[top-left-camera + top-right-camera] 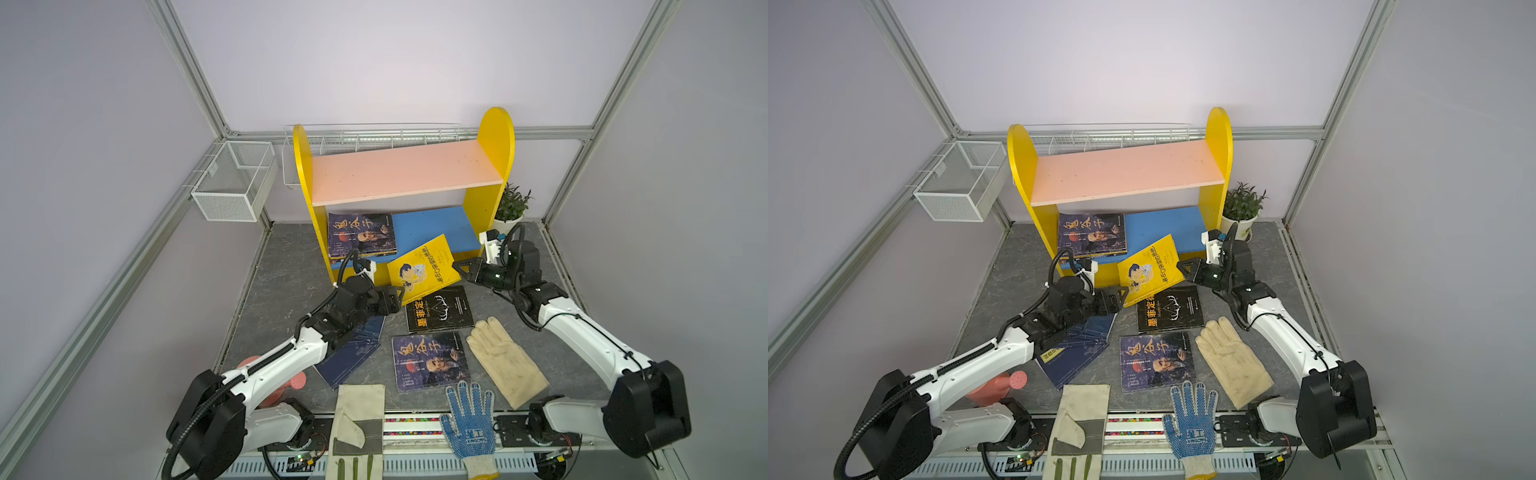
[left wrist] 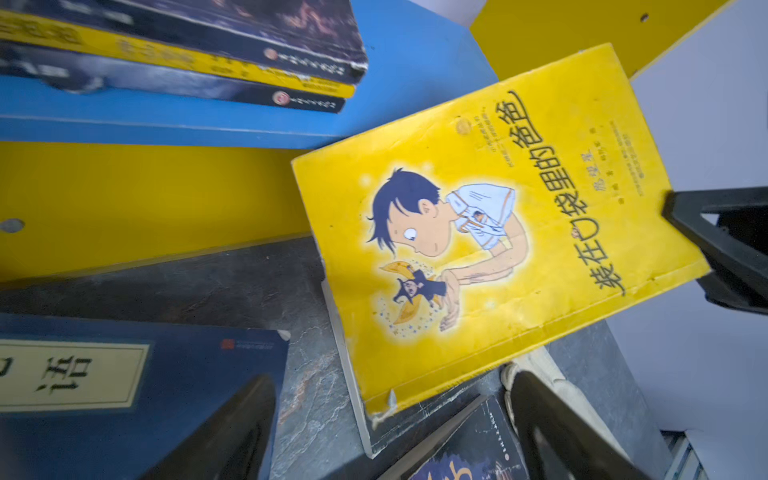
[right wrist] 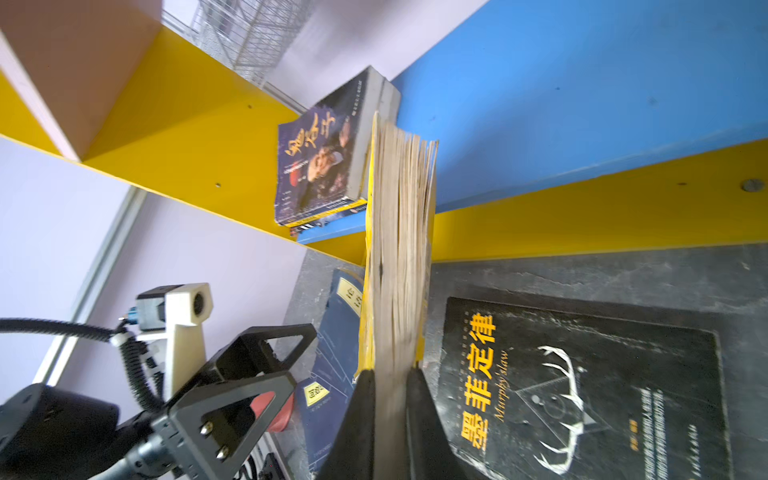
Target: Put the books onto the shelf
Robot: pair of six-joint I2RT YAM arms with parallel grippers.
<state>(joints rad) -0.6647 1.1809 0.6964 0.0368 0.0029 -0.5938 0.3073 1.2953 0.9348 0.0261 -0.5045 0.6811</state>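
Note:
My right gripper (image 1: 457, 267) (image 3: 390, 374) is shut on the yellow cartoon book (image 1: 424, 266) (image 1: 1148, 268) (image 2: 490, 232) at its right edge. It holds the book tilted in the air before the shelf's blue lower board (image 1: 436, 228). My left gripper (image 1: 397, 296) (image 2: 390, 378) is open at the book's lower left corner, clasping nothing. A stack of books (image 1: 361, 235) lies on the left of the lower board; the pink upper board (image 1: 407, 170) is bare. On the table lie a black book (image 1: 440, 309), a purple-blue book (image 1: 430, 361) and navy books (image 1: 353, 353), partly under my left arm.
Work gloves lie near the front: a cream glove (image 1: 505, 361), a blue dotted glove (image 1: 469, 419) and a canvas glove (image 1: 359, 415). A pink watering can (image 1: 291, 382) sits behind my left arm. A potted plant (image 1: 511, 205) stands right of the shelf, and a wire basket (image 1: 232, 178) hangs at left.

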